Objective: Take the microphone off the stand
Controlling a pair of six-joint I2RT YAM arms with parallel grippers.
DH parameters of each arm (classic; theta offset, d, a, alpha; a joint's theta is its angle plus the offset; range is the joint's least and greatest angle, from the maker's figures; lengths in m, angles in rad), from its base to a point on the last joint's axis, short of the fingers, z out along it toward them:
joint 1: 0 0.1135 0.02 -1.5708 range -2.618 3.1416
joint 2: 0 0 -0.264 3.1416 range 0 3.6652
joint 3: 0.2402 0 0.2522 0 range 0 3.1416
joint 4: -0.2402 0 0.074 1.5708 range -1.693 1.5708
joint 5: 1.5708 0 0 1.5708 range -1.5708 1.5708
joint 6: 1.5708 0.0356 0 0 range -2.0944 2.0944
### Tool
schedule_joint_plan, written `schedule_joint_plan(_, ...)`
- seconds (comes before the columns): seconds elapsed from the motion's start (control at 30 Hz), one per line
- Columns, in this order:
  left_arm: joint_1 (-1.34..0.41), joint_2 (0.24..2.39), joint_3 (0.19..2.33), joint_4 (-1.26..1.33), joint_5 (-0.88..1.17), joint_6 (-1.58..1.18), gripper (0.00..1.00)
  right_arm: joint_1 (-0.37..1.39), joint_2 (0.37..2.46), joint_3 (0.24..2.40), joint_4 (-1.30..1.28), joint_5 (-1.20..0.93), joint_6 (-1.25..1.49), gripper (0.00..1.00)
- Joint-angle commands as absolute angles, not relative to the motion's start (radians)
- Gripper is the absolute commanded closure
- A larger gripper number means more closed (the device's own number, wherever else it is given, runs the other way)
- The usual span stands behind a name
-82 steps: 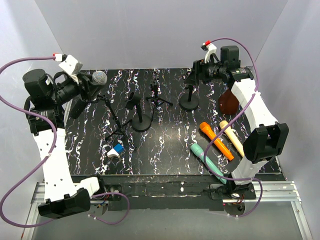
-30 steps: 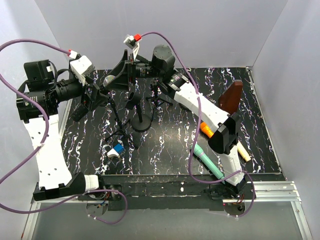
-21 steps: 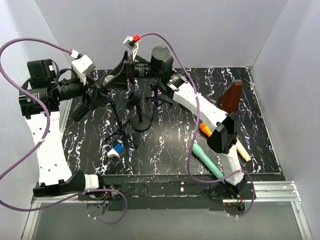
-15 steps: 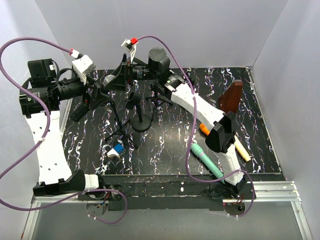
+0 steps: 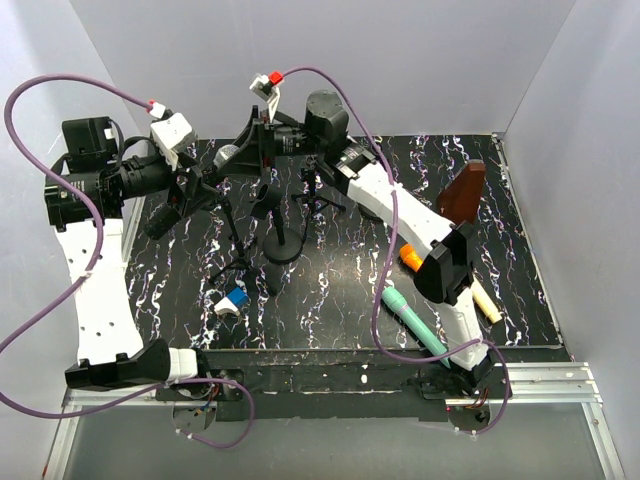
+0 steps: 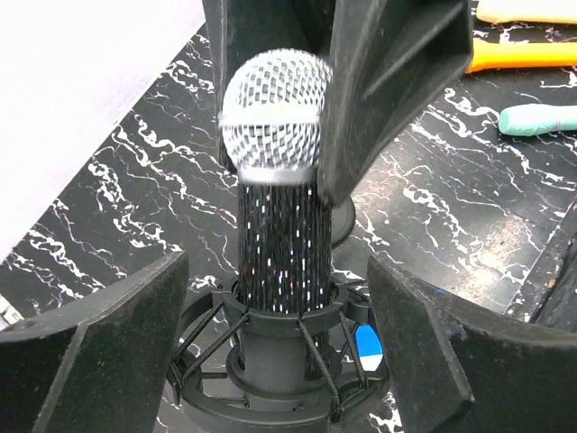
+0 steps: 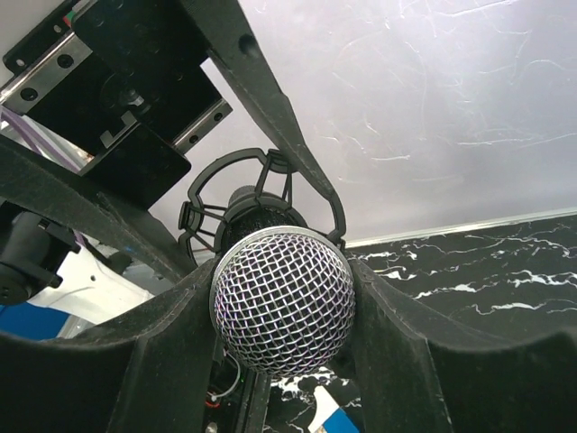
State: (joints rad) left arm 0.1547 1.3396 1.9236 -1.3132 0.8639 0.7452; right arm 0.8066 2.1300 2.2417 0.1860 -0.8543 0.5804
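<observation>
Microphone [image 6: 275, 117] tilted far over in shock mount [image 6: 270, 401] atop tripod stand [image 5: 232, 245], upper left of overhead frame. Right gripper [image 7: 281, 281] extends in from right at head height. I read its jaws as clamped on mesh head: one finger [image 7: 144, 361] pressed to left side, other to right, no gap in its wrist view. Left gripper [image 6: 275, 271] sits lower, jaws apart, straddling microphone body and mount, clear gap each side, touching nothing. Microphone body seated in mount. Green stick-shaped object [image 5: 413, 322] lies lower right on marbled table [image 5: 340, 290].
</observation>
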Motion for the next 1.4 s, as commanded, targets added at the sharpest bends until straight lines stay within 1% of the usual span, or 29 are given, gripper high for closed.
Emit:
schedule_joint_plan(0.0,0.161,1.338,1.879,-1.58,0.747,0.85,0.25,0.709,1.997,2.227,0.226,-0.857,0.598,0.85)
schedule_joint_plan(0.17,0.161,1.335,1.864,-1.582,0.723,0.867,0.28,0.631,1.947,2.224,0.196,-0.83,0.583,0.87)
schedule_joint_plan(0.37,0.16,1.319,1.845,-1.5,0.736,0.801,0.27,0.513,1.896,2.253,0.158,-0.815,0.551,0.94)
schedule_joint_plan(0.47,0.161,1.292,1.821,-1.402,0.745,0.714,0.16,0.451,1.85,2.238,0.14,-0.808,0.54,0.97)
schedule_joint_plan(0.53,0.161,1.263,1.795,-1.309,0.75,0.651,0.08,0.417,1.819,2.229,0.126,-0.807,0.531,0.97)
schedule_joint_plan(0.57,0.161,1.247,1.781,-1.216,0.746,0.582,0.04,0.402,1.806,2.223,0.109,-0.808,0.519,0.96)
schedule_joint_plan(0.6,0.161,1.24,1.778,-1.168,0.75,0.559,0.02,0.39,1.789,2.212,0.094,-0.811,0.509,0.96)
schedule_joint_plan(0.67,0.161,1.252,1.814,-1.096,0.826,0.496,0.02,0.382,1.754,2.169,0.078,-0.836,0.47,0.97)
schedule_joint_plan(0.77,0.16,1.322,1.935,-1.014,0.945,0.37,0.02,0.374,1.689,2.097,0.051,-0.89,0.404,0.99)
schedule_joint_plan(0.83,0.16,1.385,2.024,-1.011,0.998,0.345,0.02,0.373,1.646,2.045,0.038,-0.899,0.362,0.99)
schedule_joint_plan(0.93,0.144,1.459,2.088,-0.961,1.058,0.318,0.02,0.359,1.597,2.005,0.015,-0.885,0.321,0.99)
schedule_joint_plan(1.03,0.056,1.508,2.127,-0.907,1.063,0.29,0.02,0.348,1.574,1.999,0.003,-0.874,0.322,0.99)
schedule_joint_plan(1.17,-0.133,1.575,2.137,-0.855,1.059,0.241,0.02,0.348,1.56,2.0,0.015,-0.868,0.324,0.99)
schedule_joint_plan(1.3,-0.365,1.661,2.157,-0.796,0.911,0.252,0.02,0.35,1.597,2.052,0.009,-0.864,0.331,0.99)
schedule_joint_plan(1.37,-0.409,1.719,2.199,-0.76,0.876,0.233,0.02,0.35,1.611,2.075,0.015,-0.867,0.345,0.99)
